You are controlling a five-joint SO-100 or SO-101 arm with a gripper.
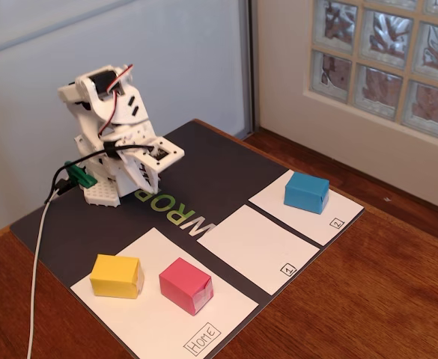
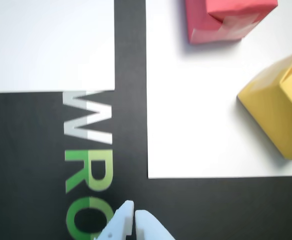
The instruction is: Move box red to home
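The pinkish-red box (image 1: 186, 285) rests on the large white sheet marked "Home" (image 1: 159, 329), beside a yellow box (image 1: 117, 276). In the wrist view the red box (image 2: 228, 20) shows at the top edge on that sheet (image 2: 195, 120). The white arm is folded back at the far end of the mat, with its gripper (image 1: 150, 187) pointing down over the dark mat, well away from the box. My gripper (image 2: 134, 214) pokes in from the bottom edge of the wrist view, jaws pressed together with nothing between them.
A blue box (image 1: 306, 192) stands on the white sheet numbered 2 (image 1: 331, 217). Sheet 1 (image 1: 257, 247) lies bare between the two. The yellow box (image 2: 280, 115) fills the right of the wrist view. A white cable (image 1: 40, 254) runs off the table's left front.
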